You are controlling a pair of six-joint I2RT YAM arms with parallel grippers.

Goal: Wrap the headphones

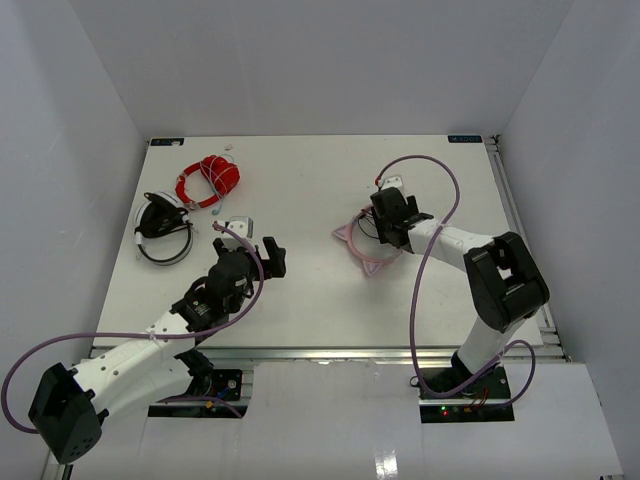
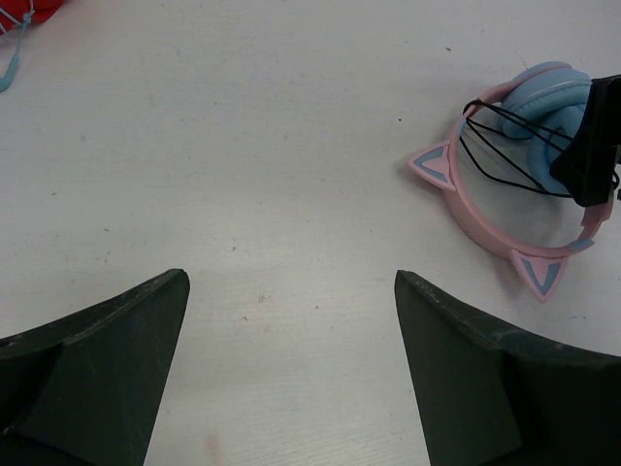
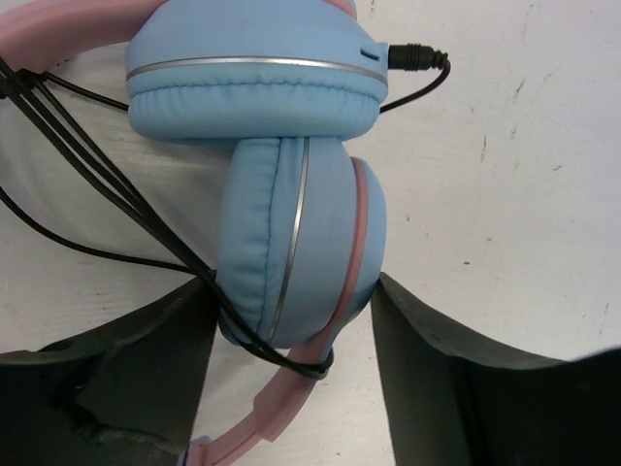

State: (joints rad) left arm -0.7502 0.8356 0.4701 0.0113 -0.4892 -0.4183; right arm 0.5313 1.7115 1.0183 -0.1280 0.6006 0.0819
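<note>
The headphones (image 1: 352, 241) lie right of centre on the white table, their pink cat-eared headband (image 2: 485, 218) flat and the light-blue earcups (image 3: 254, 73) folded together. Thin dark cable (image 3: 87, 175) runs in several strands across the band and loops under the lower earcup (image 3: 291, 243). My right gripper (image 1: 386, 226) stands over the earcups, its fingers (image 3: 427, 379) opening on both sides of that lower earcup. My left gripper (image 1: 268, 257) hovers open over bare table left of centre, nothing between its fingers (image 2: 107, 359).
Red headphones and black-and-white headphones (image 1: 163, 228) sit at the back left. White walls enclose the table on three sides.
</note>
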